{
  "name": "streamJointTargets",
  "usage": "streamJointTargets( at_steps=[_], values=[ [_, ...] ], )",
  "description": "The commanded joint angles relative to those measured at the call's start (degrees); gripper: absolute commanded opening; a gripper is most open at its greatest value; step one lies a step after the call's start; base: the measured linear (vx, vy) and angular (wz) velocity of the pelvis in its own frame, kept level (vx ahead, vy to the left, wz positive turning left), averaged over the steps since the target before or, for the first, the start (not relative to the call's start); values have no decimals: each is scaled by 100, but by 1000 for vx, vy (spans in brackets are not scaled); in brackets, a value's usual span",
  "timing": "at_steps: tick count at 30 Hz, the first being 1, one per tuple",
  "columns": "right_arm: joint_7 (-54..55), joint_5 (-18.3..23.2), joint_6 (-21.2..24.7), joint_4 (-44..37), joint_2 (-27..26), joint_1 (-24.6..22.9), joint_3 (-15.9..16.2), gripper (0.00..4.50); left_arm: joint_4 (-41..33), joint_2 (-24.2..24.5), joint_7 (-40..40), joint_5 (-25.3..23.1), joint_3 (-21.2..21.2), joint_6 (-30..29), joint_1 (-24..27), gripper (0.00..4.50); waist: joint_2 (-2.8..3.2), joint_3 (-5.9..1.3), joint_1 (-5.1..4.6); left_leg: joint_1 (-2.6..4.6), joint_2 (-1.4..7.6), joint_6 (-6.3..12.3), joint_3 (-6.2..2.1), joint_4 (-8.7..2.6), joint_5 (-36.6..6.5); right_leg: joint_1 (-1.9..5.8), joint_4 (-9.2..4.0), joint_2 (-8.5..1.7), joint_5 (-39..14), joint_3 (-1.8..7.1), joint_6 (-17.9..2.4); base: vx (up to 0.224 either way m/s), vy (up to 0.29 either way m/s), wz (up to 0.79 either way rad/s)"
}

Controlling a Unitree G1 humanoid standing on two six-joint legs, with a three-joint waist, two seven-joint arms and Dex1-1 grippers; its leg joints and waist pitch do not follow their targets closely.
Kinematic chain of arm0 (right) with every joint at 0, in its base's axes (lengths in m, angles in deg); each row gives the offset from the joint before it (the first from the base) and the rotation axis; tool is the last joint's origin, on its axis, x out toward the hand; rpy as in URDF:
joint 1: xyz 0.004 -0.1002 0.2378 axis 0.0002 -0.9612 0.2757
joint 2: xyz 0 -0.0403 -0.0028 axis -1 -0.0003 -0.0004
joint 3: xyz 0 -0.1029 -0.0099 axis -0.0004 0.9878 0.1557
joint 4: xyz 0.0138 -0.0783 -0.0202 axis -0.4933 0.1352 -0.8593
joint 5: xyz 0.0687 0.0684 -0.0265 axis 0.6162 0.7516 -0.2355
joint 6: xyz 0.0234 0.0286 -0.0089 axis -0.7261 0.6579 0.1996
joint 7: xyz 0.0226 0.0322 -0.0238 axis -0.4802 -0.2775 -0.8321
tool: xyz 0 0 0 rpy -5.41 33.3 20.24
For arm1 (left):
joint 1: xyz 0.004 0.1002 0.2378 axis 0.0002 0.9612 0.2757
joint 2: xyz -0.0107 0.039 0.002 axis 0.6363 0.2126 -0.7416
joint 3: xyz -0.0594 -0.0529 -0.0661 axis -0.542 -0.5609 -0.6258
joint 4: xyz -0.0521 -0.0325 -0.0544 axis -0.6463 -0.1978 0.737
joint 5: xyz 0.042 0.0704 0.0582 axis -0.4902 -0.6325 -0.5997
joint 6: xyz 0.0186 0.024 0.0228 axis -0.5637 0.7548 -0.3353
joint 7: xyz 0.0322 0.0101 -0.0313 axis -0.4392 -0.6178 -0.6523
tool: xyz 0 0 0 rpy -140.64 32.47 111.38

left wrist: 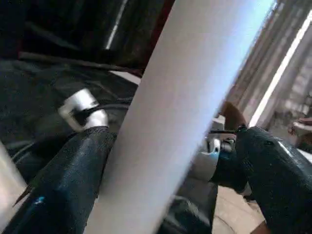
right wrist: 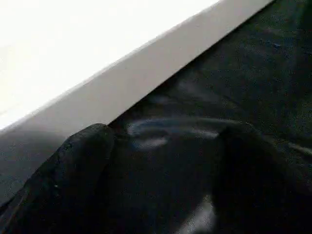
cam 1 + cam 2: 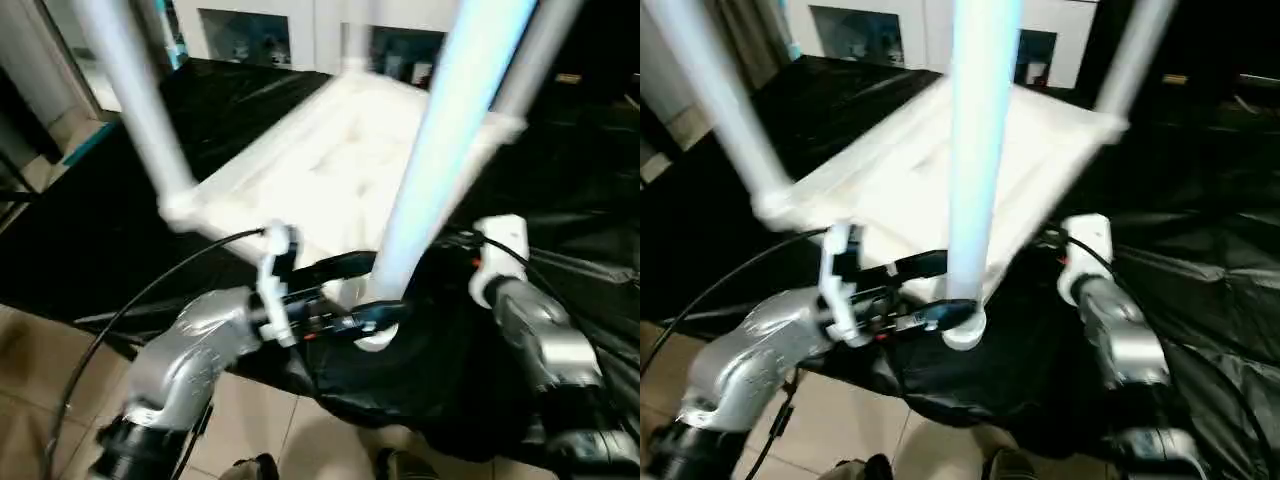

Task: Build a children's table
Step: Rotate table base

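The white table top [image 3: 320, 160] lies upside down on a black cloth, ribbed side up. Four white tube legs rise from its corners: one at the left [image 3: 135, 100], one at the far corner, one at the right [image 3: 530, 50], and a near one [image 3: 440, 140]. My left gripper [image 3: 378, 300] is shut on the near leg just above its flared end [image 3: 376, 338], with one black finger [image 1: 63, 185] on each side of the tube [image 1: 170, 122]. My right gripper [image 2: 161, 141] is open beside the top's near rim [image 2: 122, 83], over bare cloth and holding nothing.
Black cloth [image 3: 100, 230] covers the work surface and hangs over its near edge [image 3: 400, 400]. Tiled floor [image 3: 40, 380] lies below at the left. A white cabinet with glass doors [image 3: 245, 35] stands behind. A black cable [image 3: 130, 310] loops off my left forearm.
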Motion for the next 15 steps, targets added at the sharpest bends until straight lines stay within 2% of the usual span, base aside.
streamJointTargets(
  at_steps=[1, 2, 5, 9, 11, 12, 15],
  values=[
    [-245, -68, -145, 226, -116, 168, 262, 428, 141, -16, -74, -205, 212, 127, -97, 450, -90, -385, 63, 140, 183, 199, -128, -382, -1400, 243, -353, -92, -1466, 60, -1208, 0, 0, 0],
    [-251, -79, -170, 279, -109, 215, 253, 428, 198, -19, -61, -251, 231, 171, -134, 450, -103, -391, 55, 136, 181, 218, -128, -379, -1357, 249, -346, -85, -1376, 59, -1236, 0, 0, 0],
    [-303, -82, -259, 489, -63, 377, 190, 428, 374, -52, -38, -371, 280, 305, -271, 450, -111, -444, 75, 152, 182, 432, -108, -333, -951, 287, -279, -73, -683, 63, -1495, 0, 0, 0],
    [-379, -114, -408, 754, 32, 511, 150, 428, 554, -164, 25, -542, 295, 482, -441, 450, -98, -468, 148, 187, 196, 672, -80, -298, -673, 288, -232, -58, -161, 66, -1778, 0, 0, 0],
    [-414, -135, -479, 853, 59, 554, 127, 428, 629, -198, 33, -600, 292, 573, -487, 450, -97, -460, 176, 196, 203, 675, -75, -302, -771, 289, -242, -65, -270, 65, -1795, 0, 0, 0],
    [-435, -133, -514, 901, 71, 572, 106, 428, 671, -220, 43, -609, 288, 598, -509, 450, -121, -478, 192, 195, 209, 664, -75, -298, -794, 301, -235, -79, -341, 67, -1803, 0, 0, 0],
    [-602, -95, -677, 1041, 86, 614, 64, 428, 737, -311, -12, -599, 381, 661, -567, 450, -118, -481, 207, 201, 207, 617, -70, -301, -925, 294, -254, -74, -572, 67, -1770, 0, 0, 0]
  ],
)
